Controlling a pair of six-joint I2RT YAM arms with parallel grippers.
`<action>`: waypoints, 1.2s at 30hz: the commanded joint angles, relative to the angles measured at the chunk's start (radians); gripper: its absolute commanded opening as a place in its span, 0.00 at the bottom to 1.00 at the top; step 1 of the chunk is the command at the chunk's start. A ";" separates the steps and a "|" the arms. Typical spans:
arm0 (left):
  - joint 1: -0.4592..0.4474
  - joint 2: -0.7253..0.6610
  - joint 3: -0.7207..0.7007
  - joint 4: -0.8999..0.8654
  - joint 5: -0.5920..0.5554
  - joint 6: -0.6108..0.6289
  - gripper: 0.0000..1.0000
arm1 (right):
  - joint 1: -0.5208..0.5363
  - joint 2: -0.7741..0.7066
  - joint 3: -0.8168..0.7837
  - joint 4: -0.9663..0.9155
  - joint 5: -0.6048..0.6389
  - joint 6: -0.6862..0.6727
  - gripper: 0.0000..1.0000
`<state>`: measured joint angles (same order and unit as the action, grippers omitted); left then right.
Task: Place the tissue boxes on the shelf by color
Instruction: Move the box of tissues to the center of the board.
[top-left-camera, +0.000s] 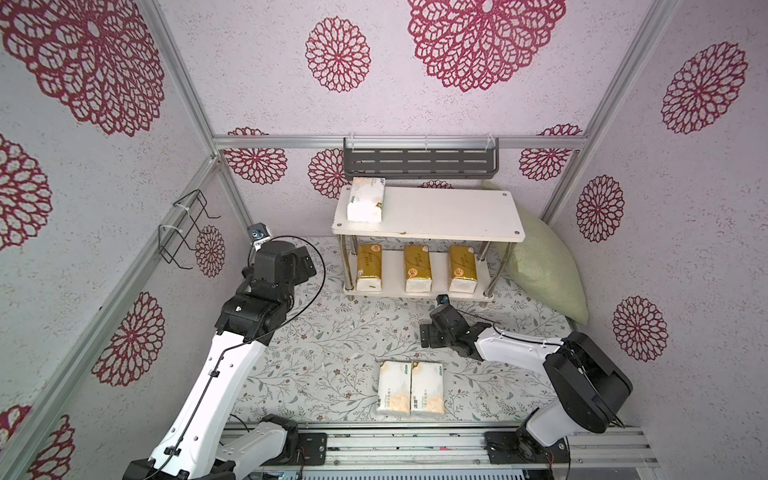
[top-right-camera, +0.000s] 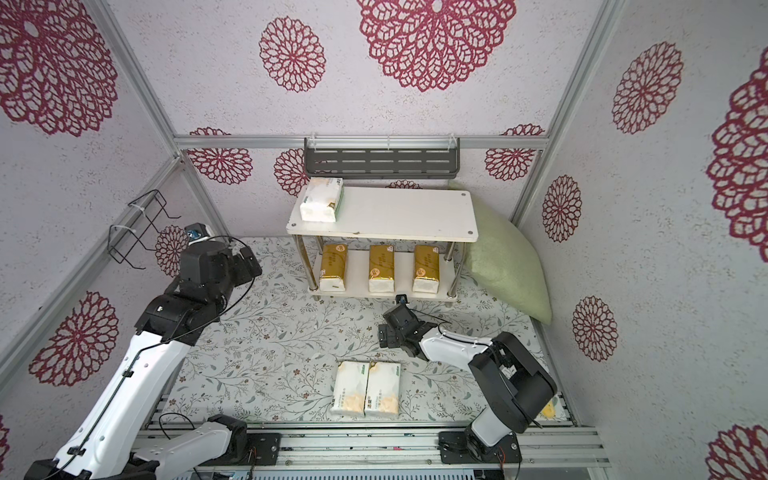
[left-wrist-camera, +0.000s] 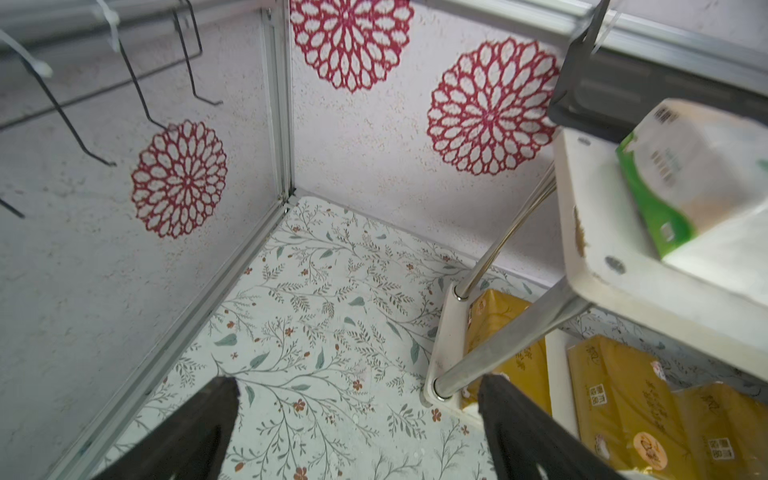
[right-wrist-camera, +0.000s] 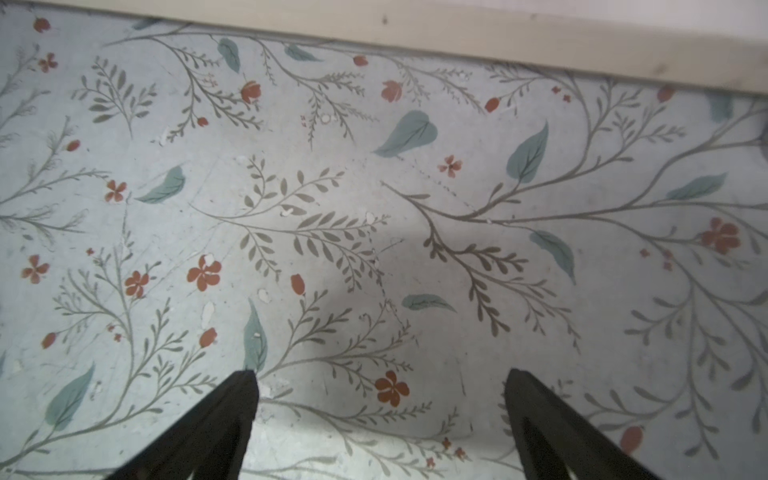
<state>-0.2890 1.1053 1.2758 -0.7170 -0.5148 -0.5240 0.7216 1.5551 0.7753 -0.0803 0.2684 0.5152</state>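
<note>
I am holding my left hand (left-wrist-camera: 359, 384) raised just beside the shelf (top-left-camera: 449, 216), fingers spread well apart and gripping nothing. My right hand (right-wrist-camera: 381, 376) is hanging low over the surface (top-left-camera: 324, 353) in front of the shelf's lower board, also spread wide and empty.

Three gold packs (top-left-camera: 417, 268) are sitting in a row on the lower board. One white pack (top-left-camera: 366, 199) is lying on the top board, at the end nearest my left hand. Two more white packs (top-left-camera: 395, 388) are lying on the surface near its front edge, touching along their long sides.

I am expecting the trouble to come from that pair. Because they are touching, a finger coming down at the seam is likely to land on the neighbour, or drag it along as I lift. The packs look soft, so a shallow pinch risks squashing the wrapper and letting the pack slide out on the way up.

The top board is the other worry. If I am carrying a pack too low, it is going to strike the board's front edge, and the shelf looks light enough to shift or rock. Setting it down too close could push the white pack already there towards the end of the board.

My left hand is also sitting close to a chrome post (left-wrist-camera: 511, 332), so a careless swing could clip it.
</note>
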 joint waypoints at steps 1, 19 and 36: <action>-0.002 -0.014 -0.125 -0.082 0.127 -0.104 0.97 | -0.023 -0.065 0.010 -0.069 0.038 -0.010 0.99; -0.387 0.007 -0.399 -0.063 0.470 -0.301 0.97 | -0.222 -0.153 -0.095 -0.090 0.019 -0.071 0.99; -0.662 0.354 -0.219 -0.091 0.536 -0.261 0.97 | -0.257 -0.144 -0.149 -0.037 0.000 -0.070 0.99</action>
<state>-0.9123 1.4284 1.0214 -0.7864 0.0212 -0.8078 0.4751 1.4250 0.6273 -0.1314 0.2684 0.4618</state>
